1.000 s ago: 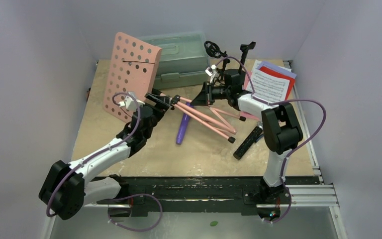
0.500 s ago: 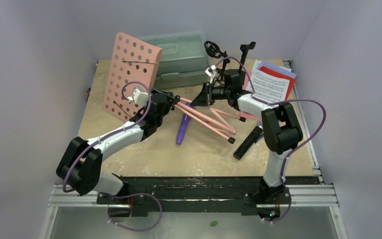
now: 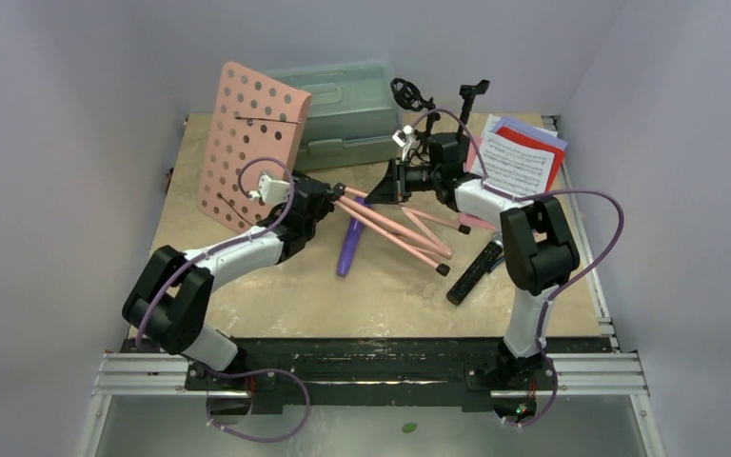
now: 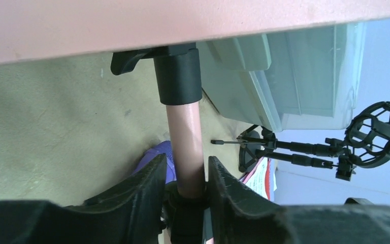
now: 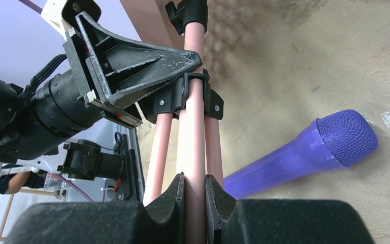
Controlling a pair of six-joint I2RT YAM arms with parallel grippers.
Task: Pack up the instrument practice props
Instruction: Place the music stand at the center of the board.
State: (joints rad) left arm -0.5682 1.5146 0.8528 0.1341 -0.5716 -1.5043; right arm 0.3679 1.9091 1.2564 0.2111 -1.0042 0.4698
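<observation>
Currently, none of the props shows as packed in any view. The pink tripod (image 3: 400, 228) lies on its side at the centre of the table (image 3: 362, 295), legs partly spread, with its perforated tray (image 3: 247, 133) tilted up at the upper left of the overhead view.

The right gripper (image 5: 195, 188) is clenched on one pink leg tube. The left gripper (image 4: 188, 178) brackets the centre pole just below the tray collar. Its fingers sit very near the tube on both sides, but firm contact cannot be confirmed.

The step in hand is judged to be collapsing the tripod between the two arms.

Remaining items, all loose on the table:
- purple microphone (image 3: 350, 246), just below the tripod legs at centre frame;
- black microphone (image 3: 473, 271), lower right of centre;
- sheet-music pages (image 3: 519, 157), stacked at the upper right;
- mic mounts (image 3: 409, 93), standing at top centre.

The grey-green case (image 3: 347, 114) sits at the top of the frame behind the tray, and its lid appears shut. Progress is judged early: the whole set is left to stow.
</observation>
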